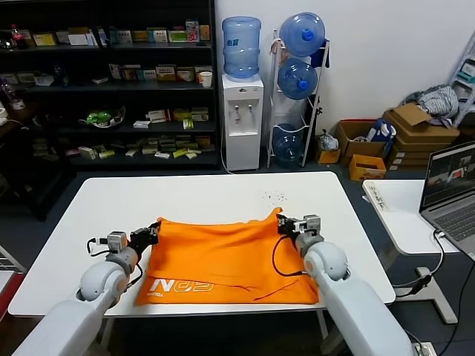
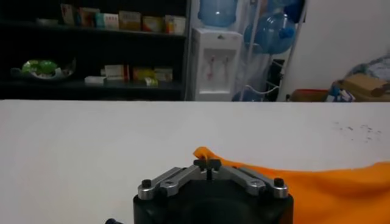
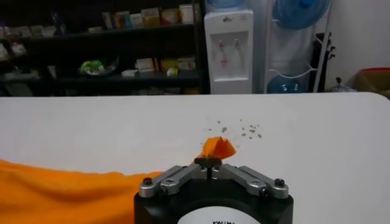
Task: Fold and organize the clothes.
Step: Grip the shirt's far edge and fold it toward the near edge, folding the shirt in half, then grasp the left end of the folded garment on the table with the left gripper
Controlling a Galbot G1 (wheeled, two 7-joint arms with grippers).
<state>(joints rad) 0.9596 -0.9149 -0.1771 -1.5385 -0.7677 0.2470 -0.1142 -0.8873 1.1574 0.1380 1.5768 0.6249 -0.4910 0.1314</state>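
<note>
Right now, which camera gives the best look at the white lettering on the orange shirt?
The head view: the white lettering shows near the front edge of the orange T-shirt, on the robot's left. The left wrist view shows only a pinched corner and an orange edge; the right wrist view likewise, with no lettering.

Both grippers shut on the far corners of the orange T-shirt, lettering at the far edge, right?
Not quite. The left gripper and right gripper are shut on the far corners of the orange T-shirt, but the head view shows the white lettering at the near edge.
</note>
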